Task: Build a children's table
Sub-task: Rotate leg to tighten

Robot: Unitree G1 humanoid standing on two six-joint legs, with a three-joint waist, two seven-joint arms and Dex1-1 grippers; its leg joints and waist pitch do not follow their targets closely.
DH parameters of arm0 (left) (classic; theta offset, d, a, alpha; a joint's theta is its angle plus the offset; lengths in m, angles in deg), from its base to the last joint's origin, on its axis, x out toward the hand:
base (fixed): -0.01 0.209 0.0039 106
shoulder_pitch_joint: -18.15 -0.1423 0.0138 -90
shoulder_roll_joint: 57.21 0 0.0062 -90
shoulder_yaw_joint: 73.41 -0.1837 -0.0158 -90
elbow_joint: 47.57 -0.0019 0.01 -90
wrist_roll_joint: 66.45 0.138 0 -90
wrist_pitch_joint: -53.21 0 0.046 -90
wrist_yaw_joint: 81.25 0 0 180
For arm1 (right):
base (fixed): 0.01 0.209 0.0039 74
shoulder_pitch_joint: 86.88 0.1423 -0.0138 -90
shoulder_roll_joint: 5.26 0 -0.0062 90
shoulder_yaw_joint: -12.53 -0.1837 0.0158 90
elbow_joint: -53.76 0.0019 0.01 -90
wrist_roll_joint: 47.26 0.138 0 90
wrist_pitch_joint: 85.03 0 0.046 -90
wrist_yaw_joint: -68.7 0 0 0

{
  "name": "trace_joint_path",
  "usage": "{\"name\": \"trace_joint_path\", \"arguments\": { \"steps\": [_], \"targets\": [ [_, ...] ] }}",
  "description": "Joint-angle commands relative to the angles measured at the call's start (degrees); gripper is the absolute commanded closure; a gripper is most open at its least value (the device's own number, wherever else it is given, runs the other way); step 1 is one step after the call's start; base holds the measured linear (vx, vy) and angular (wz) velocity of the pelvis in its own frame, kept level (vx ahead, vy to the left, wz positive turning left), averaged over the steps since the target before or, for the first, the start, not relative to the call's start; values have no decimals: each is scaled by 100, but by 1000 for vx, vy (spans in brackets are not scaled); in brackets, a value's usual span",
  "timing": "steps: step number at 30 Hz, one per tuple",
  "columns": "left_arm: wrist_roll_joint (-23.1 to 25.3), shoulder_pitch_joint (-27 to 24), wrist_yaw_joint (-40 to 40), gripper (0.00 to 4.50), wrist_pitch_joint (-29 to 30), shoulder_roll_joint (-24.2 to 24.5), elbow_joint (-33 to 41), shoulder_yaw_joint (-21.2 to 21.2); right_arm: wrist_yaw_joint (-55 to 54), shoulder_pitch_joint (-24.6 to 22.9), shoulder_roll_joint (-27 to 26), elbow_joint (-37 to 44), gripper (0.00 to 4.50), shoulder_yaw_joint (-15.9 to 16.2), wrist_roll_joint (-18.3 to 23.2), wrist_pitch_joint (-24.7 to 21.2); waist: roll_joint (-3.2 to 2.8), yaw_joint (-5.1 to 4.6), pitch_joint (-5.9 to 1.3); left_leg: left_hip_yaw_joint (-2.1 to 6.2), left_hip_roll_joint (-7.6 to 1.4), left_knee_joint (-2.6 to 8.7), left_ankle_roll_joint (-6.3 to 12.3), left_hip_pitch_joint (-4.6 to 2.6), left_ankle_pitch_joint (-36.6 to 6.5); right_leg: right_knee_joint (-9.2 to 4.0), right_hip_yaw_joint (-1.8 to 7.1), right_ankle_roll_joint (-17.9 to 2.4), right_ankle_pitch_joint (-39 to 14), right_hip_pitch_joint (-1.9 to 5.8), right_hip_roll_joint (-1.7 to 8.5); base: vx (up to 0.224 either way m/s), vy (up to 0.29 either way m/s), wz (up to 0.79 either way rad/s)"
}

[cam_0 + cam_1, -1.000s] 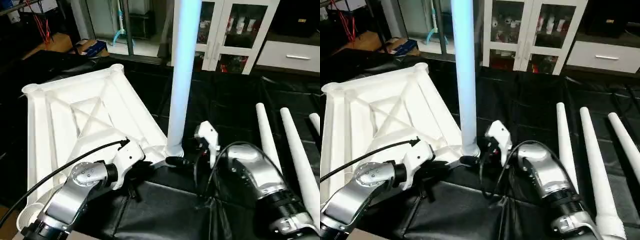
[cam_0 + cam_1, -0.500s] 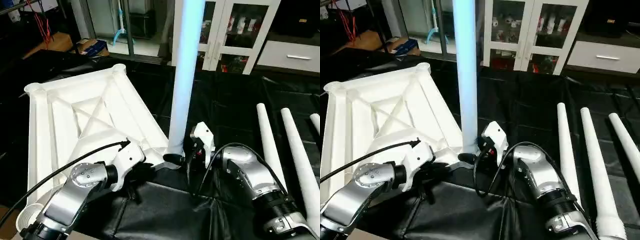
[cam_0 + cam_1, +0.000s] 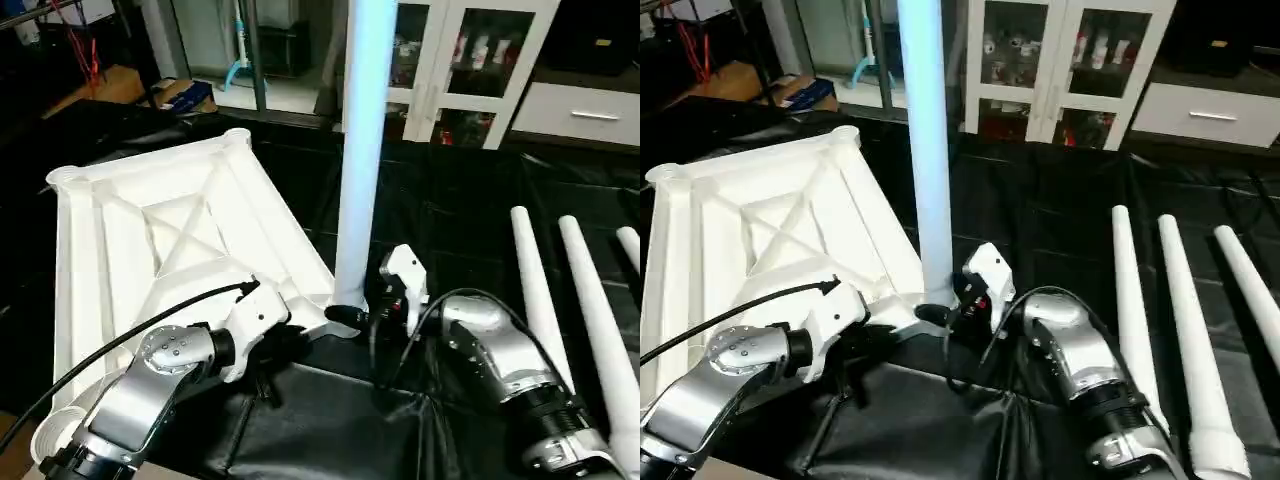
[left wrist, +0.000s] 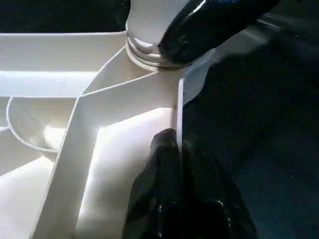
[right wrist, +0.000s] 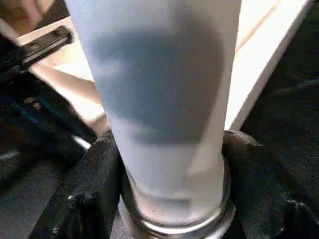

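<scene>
— While the white plastic square table top [image 3: 170, 240] lies ribs-up on the black-covered tabletop [image 3: 450, 220], where's the tall white tapered leg [image 3: 362, 150]?
— Upright in its near corner socket, the right gripper [image 5: 169, 189] clamped round its base; the left gripper [image 4: 182, 164] is pinched together on the top's rim.

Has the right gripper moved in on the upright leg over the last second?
Yes. The right gripper has shifted toward the upright leg, and its fingers now flank the leg's base.
</scene>
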State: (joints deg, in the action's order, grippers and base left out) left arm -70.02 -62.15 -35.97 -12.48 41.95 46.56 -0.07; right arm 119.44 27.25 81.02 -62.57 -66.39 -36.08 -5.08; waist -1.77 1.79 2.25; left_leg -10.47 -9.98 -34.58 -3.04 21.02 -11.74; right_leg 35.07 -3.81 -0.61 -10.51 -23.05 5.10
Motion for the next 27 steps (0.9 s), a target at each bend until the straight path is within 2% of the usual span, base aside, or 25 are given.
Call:
{"name": "trace_joint_path", "arguments": {
  "steps": [1, 5, 6, 7, 8, 9, 10, 11, 12, 14, 15, 16, 17, 18, 20, 21, 22, 23, 25, 26, 27],
  "targets": [
    [102, 169, -232, 450, 127, -194, -127, -106, -782, 60, -196, -288, 188, -253, -146, -24, 20, -21, -284, 111, -293, 463, 192, -39, -1238, -438, 267, -1246, -1423, 245, 302, 0, 0, 0],
    [557, 731, -1349, 450, 503, -816, -918, -19, -2217, 231, -754, -781, 188, -478, -399, -13, 39, -50, -276, 118, -275, 476, -2, -62, -1449, -490, 274, -1055, -1854, 223, 305, 0, 0, 0],
    [622, 831, -1532, 450, 534, -918, -1061, -2, -2405, 262, -851, -849, 188, -506, -417, -3, 14, -33, -275, 130, -266, 474, -65, -87, -1535, -518, 266, -1003, -2015, 200, 314, 0, 0, 0],
    [679, 988, -1775, 450, 555, -1091, -1291, 25, -2715, 341, -1024, -969, 188, -543, -432, -19, 31, -57, -273, 122, -264, 479, -67, -76, -1567, -526, 272, -981, -2044, 198, 303, 0, 0, 0],
    [708, 1092, -1924, 450, 562, -1202, -1444, 44, -2919, 400, -1136, -1056, 188, -566, -438, -31, 4, -42, -289, 139, -260, 477, -90, -81, -1574, -530, 265, -946, -2042, 207, 319, 0, 0, 0],
    [708, 1092, -1924, 450, 562, -1202, -1444, 44, -2919, 400, -1136, -1056, 188, -566, -438, -31, 21, -43, -285, 135, -259, 482, -87, -73, -1589, -536, 267, -930, -1989, 199, 308, 0, 0, 0],
    [768, 1359, -2325, 450, 479, -1466, -1781, 134, -3164, 551, -1461, -1246, 188, -580, -402, 103, -2, -29, -301, 140, -264, 478, -55, -61, -1549, -519, 268, -928, -1858, 219, 318, 0, 0, 0],
    [790, 1441, -2433, 450, 443, -1532, -1867, 158, -3143, 594, -1559, -1285, 189, -554, -387, 146, 13, -49, -292, 122, -257, 474, -27, -46, -1547, -533, 273, -943, -1843, 200, 315, 0, 0, 0],
    [847, 1524, -2539, 450, 370, -1577, -1950, 175, -3096, 627, -1657, -1308, 189, -538, -370, 224, -19, -37, -306, 138, -238, 470, -42, -56, -1554, -527, 258, -928, -1894, 221, 317, 0, 0, 0],
    [885, 1567, -2589, 450, 327, -1593, -1991, 181, -2945, 631, -1717, -1287, 189, -504, -326, 234, -3, -25, -315, 131, -259, 466, 24, -48, -1451, -516, 262, -978, -1643, 221, 314, 0, 0, 0],
    [894, 1631, -2623, 450, 280, -1644, -2044, 218, -2772, 630, -1766, -1265, 189, -458, -312, 267, 30, -30, -318, 128, -261, 466, 81, -21, -1361, -503, 257, -1002, -1521, 241, 311, 0, 0, 0],
    [894, 1631, -2623, 450, 280, -1644, -2044, 218, -2772, 630, -1766, -1265, 189, -458, -312, 267, 18, -23, -321, 132, -264, 466, 98, -17, -1324, -489, 256, -1010, -1489, 247, 314, 0, 0, 0],
    [909, 1609, -2568, 450, 276, -1625, -1992, 198, -2639, 590, -1752, -1198, 154, -449, -280, 268, 11, -15, -326, 121, -263, 455, 133, -27, -1274, -489, 257, -1030, -1440, 239, 317, 0, 0, 0],
    [920, 1593, -2543, 450, 277, -1616, -1967, 193, -2557, 571, -1744, -1159, 133, -461, -241, 263, 16, -15, -326, 124, -264, 455, 167, -8, -1211, -477, 258, -1057, -1386, 254, 322, 0, 0, 0],
    [922, 1487, -2434, 450, 246, -1524, -1839, 176, -2387, 534, -1696, -1022, 117, -546, -106, 294, -16, -11, -329, 124, -265, 453, 217, -16, -1234, -476, 255, -1059, -1338, 252, 313, 0, 0, 0],
    [912, 1415, -2373, 450, 240, -1448, -1745, 172, -2273, 528, -1637, -927, 98, -566, -59, 352, -16, -30, -331, 134, -267, 459, 238, 11, -1224, -462, 248, -1065, -1250, 273, 315, 0, 0, 0],
    [902, 1350, -2265, 450, 162, -1360, -1661, 137, -2127, 523, -1580, -828, 98, -577, -18, 418, -27, -62, -328, 158, -272, 478, 242, 62, -1190, -453, 227, -1057, -1180, 311, 314, 0, 0, 0],
    [875, 1274, -2162, 450, 144, -1282, -1552, 123, -1958, 514, -1501, -715, 84, -560, 6, 471, -18, -77, -334, 158, -270, 471, 249, 65, -1202, -447, 222, -1057, -1169, 310, 308, 0, 0, 0],
    [840, 1181, -2021, 450, 147, -1202, -1416, 110, -1743, 492, -1391, -574, 70, -529, 34, 526, -38, -143, -348, 164, -276, 450, 309, 50, -1157, -437, 234, -1189, -1038, 295, 323, 0, 0, 0],
    [778, 1048, -1735, 450, 53, -1061, -1209, 46, -1364, 426, -1214, -328, 64, -482, 160, 401, -39, -131, -352, 167, -284, 445, 336, 38, -1112, -436, 231, -1231, -962, 297, 323, 0, 0, 0],
    [712, 913, -1452, 450, 7, -911, -996, -19, -1028, 359, -1004, -123, 53, -402, 209, 339, -17, -123, -361, 176, -306, 431, 420, 53, -924, -394, 231, -1283, -658, 332, 322, 0, 0, 0]
  ]
}}
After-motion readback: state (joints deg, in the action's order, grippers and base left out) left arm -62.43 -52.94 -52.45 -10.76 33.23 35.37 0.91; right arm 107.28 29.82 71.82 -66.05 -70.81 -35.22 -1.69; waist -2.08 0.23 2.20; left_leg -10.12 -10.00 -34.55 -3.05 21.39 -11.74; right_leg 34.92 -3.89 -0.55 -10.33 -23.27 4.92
